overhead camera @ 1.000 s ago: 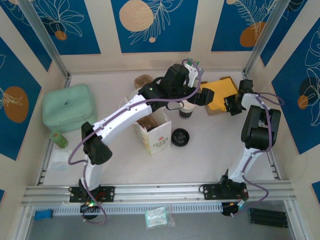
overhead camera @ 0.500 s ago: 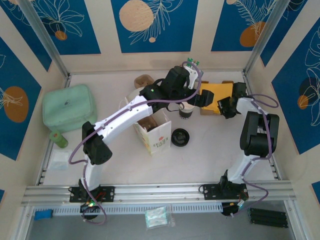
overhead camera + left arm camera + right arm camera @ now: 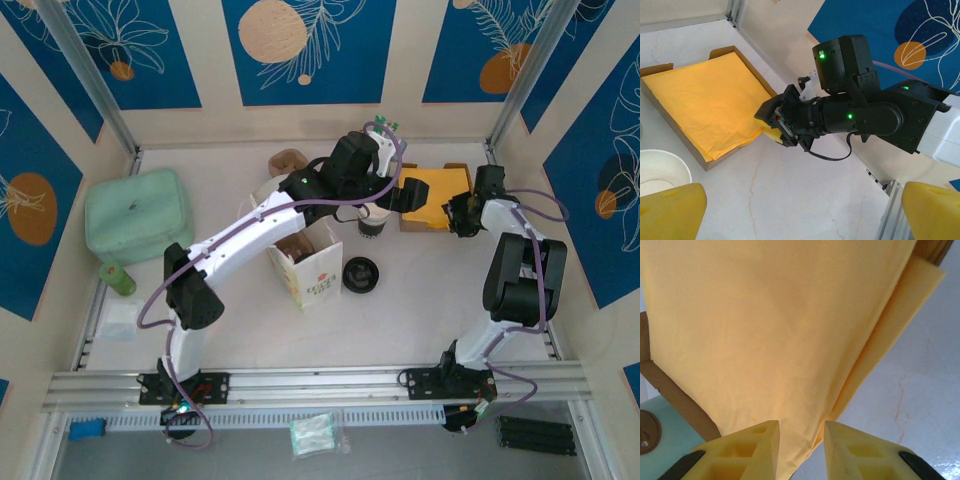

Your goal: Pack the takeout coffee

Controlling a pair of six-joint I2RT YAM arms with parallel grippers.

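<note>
The takeout coffee [image 3: 372,222] is a white paper cup with a black lower band, standing open right of the paper bag [image 3: 305,262]. Its white rim [image 3: 660,172] sits just beside my left finger. My left gripper [image 3: 392,203] hovers wide open right of the cup, with nothing between its yellow fingers [image 3: 670,210]. My right gripper [image 3: 456,213] is at the near corner of the yellow paper [image 3: 700,100]. Its fingers [image 3: 747,452] stand apart with the paper's corner [image 3: 810,405] between them.
The yellow paper lies in a shallow cardboard tray [image 3: 407,222] at the back right. A round black lid [image 3: 360,274] lies right of the bag. At the far left are a mint-green case [image 3: 138,213] and a small green cup [image 3: 117,278]. A brown round thing [image 3: 288,160] stands behind the bag.
The right gripper pushed left against the tray, which shifted left, then drew back slightly. Its jaws have parted from shut. The left arm has held still.
</note>
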